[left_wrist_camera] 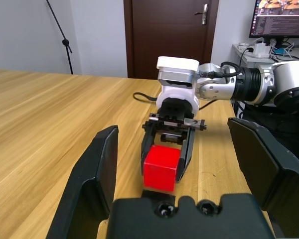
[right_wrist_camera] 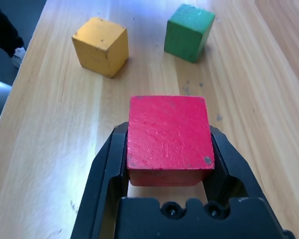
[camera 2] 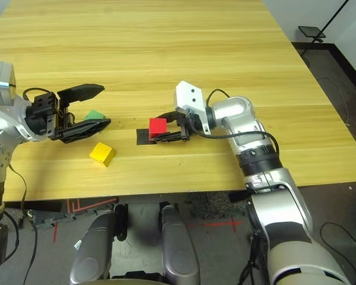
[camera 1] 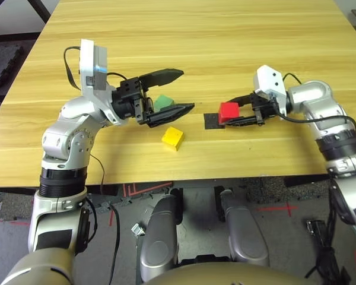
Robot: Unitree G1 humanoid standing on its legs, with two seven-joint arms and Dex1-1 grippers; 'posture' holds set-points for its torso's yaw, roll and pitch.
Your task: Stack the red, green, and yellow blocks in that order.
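Three wooden-table cubes, one of each colour
On one wooden table [camera 1: 255, 35]: one red cube [camera 1: 228, 113], one green cube [camera 1: 164, 103] toward ten o'clock from one black square patch [camera 1: 211, 122], one yellow cube [camera 1: 172, 138] toward eight; two two-fingered grippers, left [camera 1: 188, 89] and right [right_wrist_camera: 169, 130]; beyond, one door [left_wrist_camera: 172, 35], one monitor [left_wrist_camera: 279, 20].

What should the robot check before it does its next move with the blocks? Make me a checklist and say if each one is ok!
1. Red block snug between the right gripper's fingers: ok.
2. Red block at the black square patch: ok, it is over or on its edge.
3. Red block resting flat, ready to let go: cannot tell.
4. Left gripper open and holding nothing: ok.
5. Green block and yellow block apart from each other: ok.
6. Green block stacked with the red one: not ok, it sits away on the table.
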